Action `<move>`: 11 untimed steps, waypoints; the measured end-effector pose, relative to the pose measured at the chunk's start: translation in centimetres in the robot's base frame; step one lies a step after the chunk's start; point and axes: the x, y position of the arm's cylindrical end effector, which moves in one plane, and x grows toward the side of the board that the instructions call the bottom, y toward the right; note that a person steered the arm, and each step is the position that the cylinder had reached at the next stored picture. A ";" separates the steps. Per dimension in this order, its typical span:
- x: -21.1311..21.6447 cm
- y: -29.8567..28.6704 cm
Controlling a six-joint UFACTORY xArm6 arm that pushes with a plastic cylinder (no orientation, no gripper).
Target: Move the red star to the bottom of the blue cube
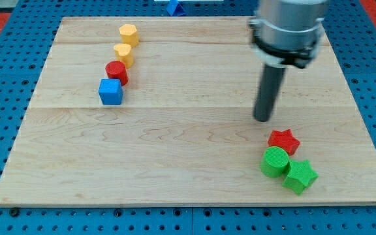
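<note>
The red star (pixel 284 141) lies on the wooden board (pixel 175 156) at the view's lower right. The blue cube (pixel 110 92) sits at the view's left, far from the star. My tip (pixel 263 119) is just above and to the left of the red star, a small gap apart from it. The rod rises to the grey arm body (pixel 287 29) at the view's top right.
A red cylinder (pixel 117 71) touches the blue cube's upper right. Two yellow blocks (pixel 124 53) (pixel 128 34) continue that line upward. A green cylinder (pixel 275 162) and a green star (pixel 299 175) sit right below the red star. A blue block (pixel 173 7) lies off the board at top.
</note>
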 end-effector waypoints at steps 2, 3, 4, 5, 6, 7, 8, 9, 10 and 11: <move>6.6 8.2; 8.1 2.0; 3.4 -2.3; 0.4 -5.8; 0.4 -10.1; 1.5 -14.1; 1.6 -18.8; 1.9 -20.8; 4.1 -21.4; 4.2 -25.4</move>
